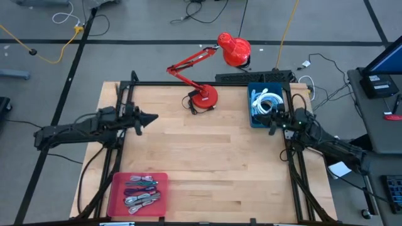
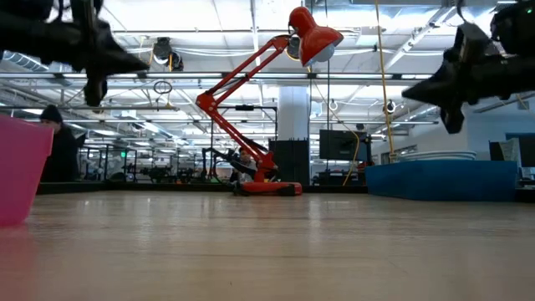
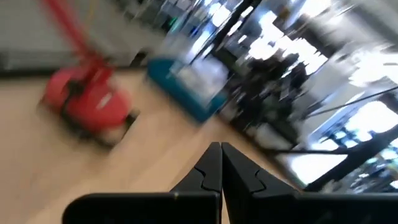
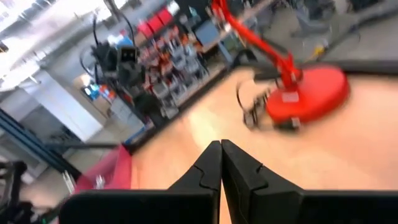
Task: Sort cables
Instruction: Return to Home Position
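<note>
Pink bin (image 1: 116,188) at the near table edge holds the short cables (image 1: 141,191); the blue bin (image 1: 250,107) holds the white cables (image 1: 265,100); left gripper (image 1: 151,117) and right gripper (image 1: 271,120) are both pinched closed, empty; the right one should back away clear of the blue rim.

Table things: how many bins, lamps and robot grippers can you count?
Bins: 2, a blue bin and a pink bin
Red desk lamp: 1
Grippers: 2, the left gripper over the left side of the table, the right gripper by the blue bin
Total: 5
</note>
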Available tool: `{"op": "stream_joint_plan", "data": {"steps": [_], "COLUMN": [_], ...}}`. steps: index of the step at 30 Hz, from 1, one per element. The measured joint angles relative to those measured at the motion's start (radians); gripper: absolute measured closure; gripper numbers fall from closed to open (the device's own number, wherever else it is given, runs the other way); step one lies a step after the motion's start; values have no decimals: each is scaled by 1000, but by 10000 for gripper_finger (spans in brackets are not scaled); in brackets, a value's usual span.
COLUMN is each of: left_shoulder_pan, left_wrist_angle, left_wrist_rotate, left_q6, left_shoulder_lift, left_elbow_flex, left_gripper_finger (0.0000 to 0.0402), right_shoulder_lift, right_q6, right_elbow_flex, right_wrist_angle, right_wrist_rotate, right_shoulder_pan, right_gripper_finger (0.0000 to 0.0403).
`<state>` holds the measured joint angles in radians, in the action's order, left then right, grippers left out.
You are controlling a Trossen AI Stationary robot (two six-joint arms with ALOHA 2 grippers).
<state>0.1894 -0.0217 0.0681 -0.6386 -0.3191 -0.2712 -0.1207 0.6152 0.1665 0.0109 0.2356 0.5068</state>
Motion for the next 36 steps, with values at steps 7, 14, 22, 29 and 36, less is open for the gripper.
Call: {"op": "stream_joint_plan", "data": {"steps": [7, 14, 22, 29, 36], "left_shoulder_pan": [0, 0, 1, 2, 8], "left_wrist_angle": [-3, 52, 37, 32, 50], "left_wrist_rotate": [-7, -41, -45, 9, 131], "left_q6": [-94, -177, -69, 270, 284], "left_shoulder_lift": [15, 25, 25, -3, -73], "left_elbow_flex": [134, 255, 255, 254, 254], "left_gripper_finger": [401, 401, 401, 397, 399], "right_shoulder_lift": [86, 118, 108, 2, -121], "right_q6": [-1, -26, -133, -163, -181], "right_elbow_flex": [-32, -34, -35, -36, -36], "right_wrist_angle": [169, 357, 388, 403, 402], "right_wrist_rotate": [-3, 0, -3, -176, -250], "right_shoulder_pan": [-49, -58, -58, -57, -59], "right_gripper_finger": [403, 403, 403, 403, 403]}}
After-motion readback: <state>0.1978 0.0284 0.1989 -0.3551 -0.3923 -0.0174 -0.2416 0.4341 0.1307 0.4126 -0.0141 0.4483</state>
